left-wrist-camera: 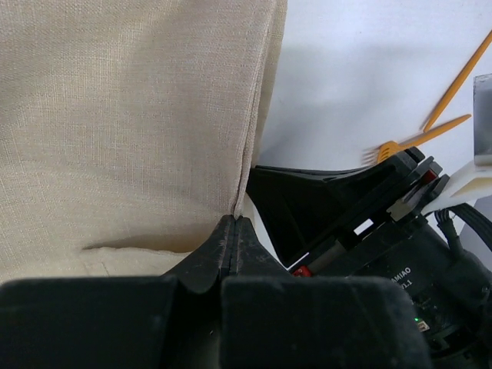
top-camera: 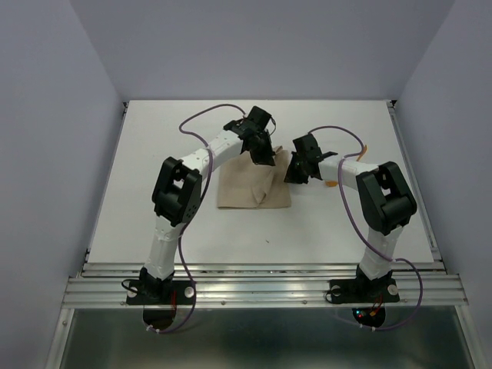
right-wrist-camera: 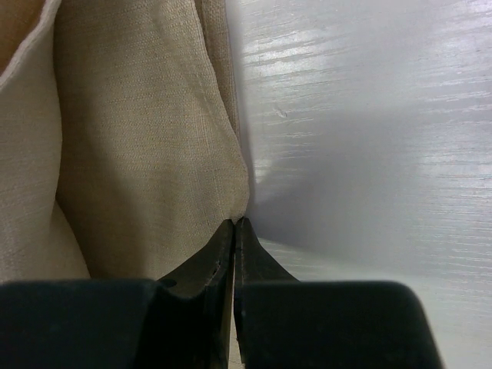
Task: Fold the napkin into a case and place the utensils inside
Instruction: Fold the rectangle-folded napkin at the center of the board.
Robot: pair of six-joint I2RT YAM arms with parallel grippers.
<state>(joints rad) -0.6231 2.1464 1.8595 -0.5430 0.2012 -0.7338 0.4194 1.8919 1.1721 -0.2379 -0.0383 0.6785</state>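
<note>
Clamped together, the left gripper (left-wrist-camera: pixel 234 221) is pinching the right edge of the folded napkin (top-camera: pixel 246 191), and the right gripper (right-wrist-camera: pixel 234 223) is pinching the right edge close by (cloth layers showing there). The napkin is lying mid-way across the white table (top-camera: pixel 346 223), with the orange utensils (left-wrist-camera: pixel 434 127) lying just off its right side.

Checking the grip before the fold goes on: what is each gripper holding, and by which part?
The left gripper pinches the napkin at its layered edge; the right gripper pinches the right edge.
</note>
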